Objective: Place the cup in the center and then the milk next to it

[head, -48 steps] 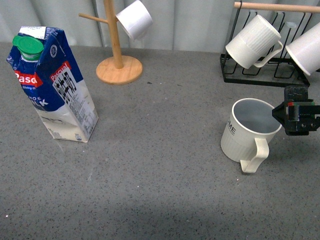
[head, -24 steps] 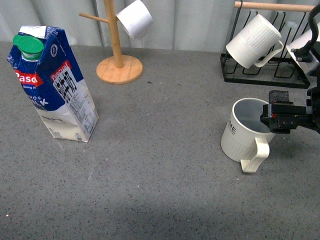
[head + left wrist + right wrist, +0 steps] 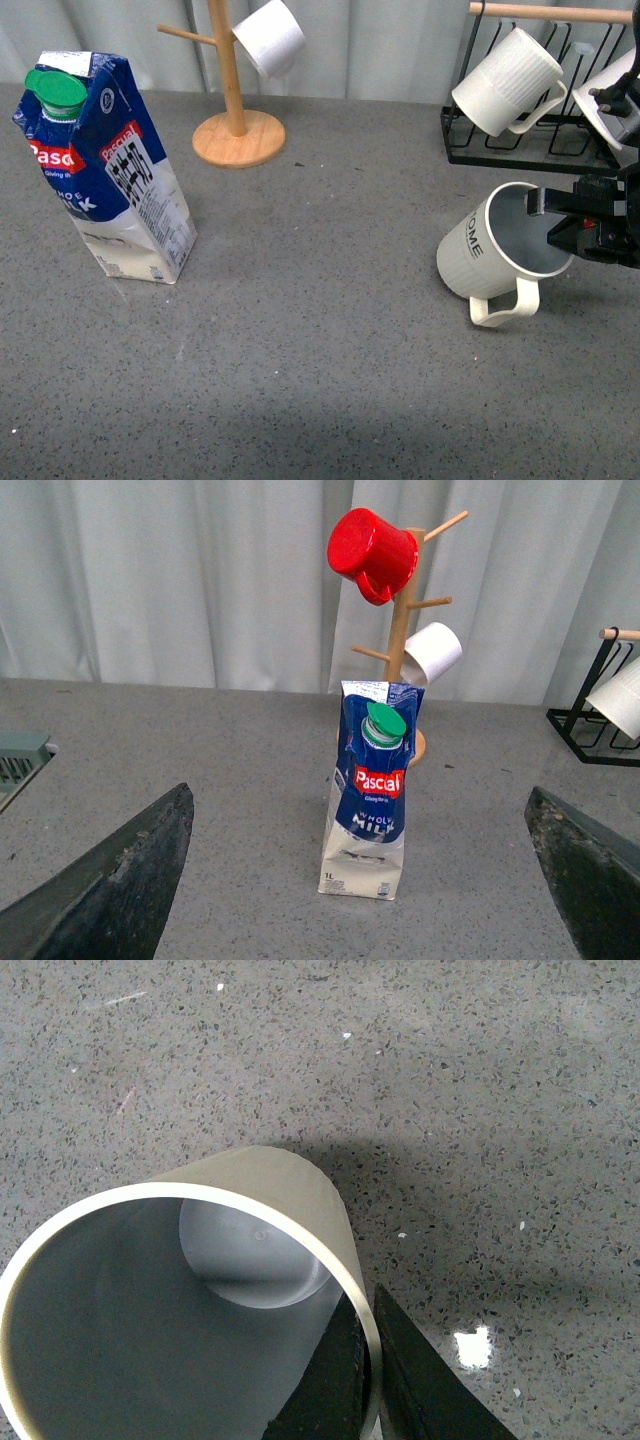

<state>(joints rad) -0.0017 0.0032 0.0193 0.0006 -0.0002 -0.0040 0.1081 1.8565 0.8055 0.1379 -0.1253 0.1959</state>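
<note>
The cup (image 3: 480,255), cream, ribbed and lettered "HOME", rests tilted at the right, its mouth turned toward my right gripper (image 3: 560,225) and its handle pointing down. That gripper is shut on the cup's far rim. In the right wrist view the rim of the cup (image 3: 250,1260) is pinched between the two dark fingers of the right gripper (image 3: 370,1360). The milk (image 3: 110,175) stands upright at the left, untouched. My left gripper (image 3: 358,810) is open, well back from the milk (image 3: 368,780), which shows between its fingers. The grey speckled center (image 3: 320,280) is bare.
A wooden mug tree (image 3: 232,100) holds a white mug (image 3: 270,38) at the back, with a red mug (image 3: 372,542) at its top. A black rack (image 3: 520,152) at the back right carries white ribbed mugs (image 3: 505,80).
My right gripper moved left onto the cup's rim and shut on it. The cup has tipped, shifting slightly left. The milk has not moved.
</note>
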